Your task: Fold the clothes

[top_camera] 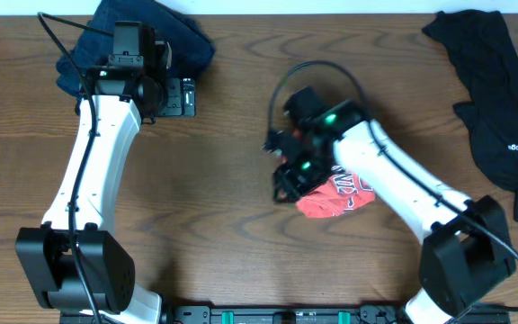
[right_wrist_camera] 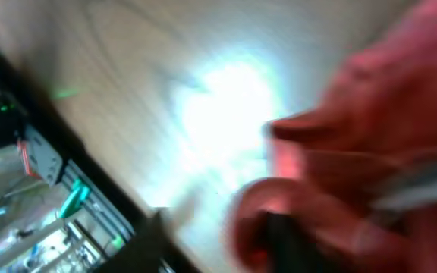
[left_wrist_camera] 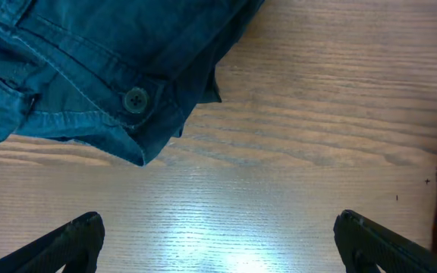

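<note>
The clothes, a coral-red T-shirt (top_camera: 335,198) with white lettering, lie crumpled in a small heap right of the table's middle. My right gripper (top_camera: 286,184) is above the heap's left edge. In the blurred right wrist view its fingers stand apart (right_wrist_camera: 215,243): one dark finger (right_wrist_camera: 150,243) is over bare wood, and the other (right_wrist_camera: 283,243) is wrapped in a fold of the red cloth (right_wrist_camera: 370,114). My left gripper (top_camera: 183,96) hangs wide open at the back left, above bare wood (left_wrist_camera: 218,246), with nothing between its fingers.
A dark navy denim garment (top_camera: 142,36) lies bunched at the back left, just beyond my left gripper, its button and waistband (left_wrist_camera: 89,68) close by. A black shirt (top_camera: 502,99) with a small white logo is spread at the right edge.
</note>
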Robot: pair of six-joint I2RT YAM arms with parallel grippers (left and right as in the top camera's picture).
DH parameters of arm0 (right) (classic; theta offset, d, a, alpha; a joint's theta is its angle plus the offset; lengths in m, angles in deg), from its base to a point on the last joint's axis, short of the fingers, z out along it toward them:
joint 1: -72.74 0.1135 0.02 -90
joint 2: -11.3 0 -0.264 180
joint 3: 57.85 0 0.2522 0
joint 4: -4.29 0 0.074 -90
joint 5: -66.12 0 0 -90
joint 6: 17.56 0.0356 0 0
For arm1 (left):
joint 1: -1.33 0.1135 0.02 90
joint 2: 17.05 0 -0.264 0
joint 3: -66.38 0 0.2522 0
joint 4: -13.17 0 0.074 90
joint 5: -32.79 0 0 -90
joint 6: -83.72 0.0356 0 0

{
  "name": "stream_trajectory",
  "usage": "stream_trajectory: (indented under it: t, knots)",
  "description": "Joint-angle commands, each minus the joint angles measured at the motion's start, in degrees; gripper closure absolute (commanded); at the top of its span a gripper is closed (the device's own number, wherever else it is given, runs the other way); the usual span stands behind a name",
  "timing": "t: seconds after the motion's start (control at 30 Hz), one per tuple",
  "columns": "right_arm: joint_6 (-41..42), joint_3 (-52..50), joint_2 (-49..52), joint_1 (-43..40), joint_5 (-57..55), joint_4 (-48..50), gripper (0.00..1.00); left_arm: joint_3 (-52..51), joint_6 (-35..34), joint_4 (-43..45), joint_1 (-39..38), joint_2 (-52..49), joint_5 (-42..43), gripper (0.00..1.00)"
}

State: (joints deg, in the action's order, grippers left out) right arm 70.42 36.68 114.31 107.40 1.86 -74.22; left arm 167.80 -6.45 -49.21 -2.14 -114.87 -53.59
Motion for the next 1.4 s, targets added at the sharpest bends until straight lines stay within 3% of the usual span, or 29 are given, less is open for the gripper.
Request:
stream_trajectory:
  t: [0.0, 0.2, 0.5, 0.77, 1.1, 1.27, 1.37]
  knots:
    - [-0.4, 0.1, -1.1, 2.3, -1.4, 0.1, 0.44, -0.2, 0.3, 0.0, 0.2, -0.3, -0.7, 0.02]
    - [-0.4, 3.1, -1.1, -0.4, -2.0, -1.6, 0.43, -0.2, 0.3, 0.0, 0.2, -0.3, -0.7, 0.02]
    - [3.3, 9.0, -1.2, -11.8, -4.9, 0.0, 0.35, -0.2, 0.3, -0.2, 0.2, -0.3, -0.7, 0.02]
    - [6.9, 7.0, -1.0, -17.7, -11.9, 1.8, 0.29, -0.2, 0.3, -0.1, 0.2, -0.3, -0.7, 0.02]
    - [15.0, 0.1, -0.9, -18.5, -16.3, 6.4, 0.32, -0.2, 0.3, 0.0, 0.2, -0.3, -0.7, 0.02]
    - [18.5, -4.1, -0.9, -18.5, -16.3, 12.3, 0.39, -0.2, 0.3, 0.0, 0.2, -0.3, -0.7, 0.02]
    - [20.0, -5.8, -0.9, -18.5, -16.3, 15.3, 0.62, -0.2, 0.3, 0.0, 0.2, -0.3, -0.7, 0.02]
